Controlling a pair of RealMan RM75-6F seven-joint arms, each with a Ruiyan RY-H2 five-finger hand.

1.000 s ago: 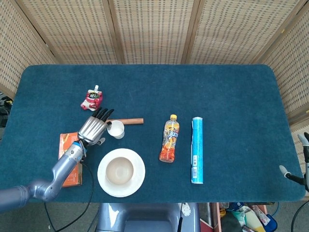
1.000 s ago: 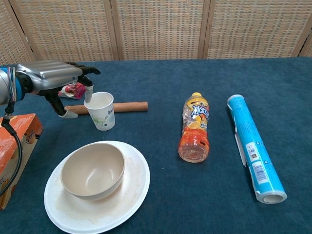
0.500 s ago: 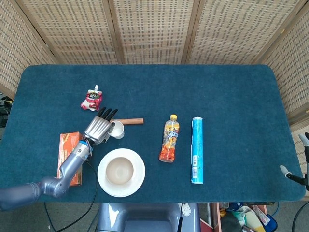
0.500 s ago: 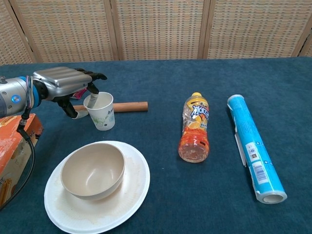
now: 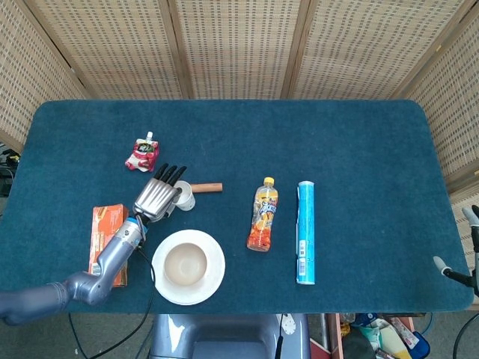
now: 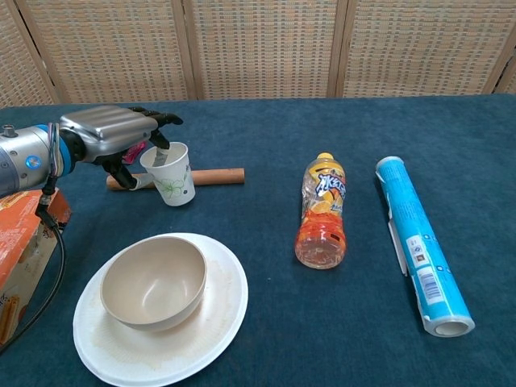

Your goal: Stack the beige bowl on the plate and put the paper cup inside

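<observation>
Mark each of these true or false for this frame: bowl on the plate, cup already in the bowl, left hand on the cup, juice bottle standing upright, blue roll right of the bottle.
1. The beige bowl sits on the plate. True.
2. The paper cup is inside the bowl. False: it is behind the plate, tilted, near the wooden stick.
3. The left hand holds the cup at its rim. True.
4. The juice bottle stands upright. False: it lies on its side on the table.
5. The blue roll lies right of the bottle. True.
</observation>
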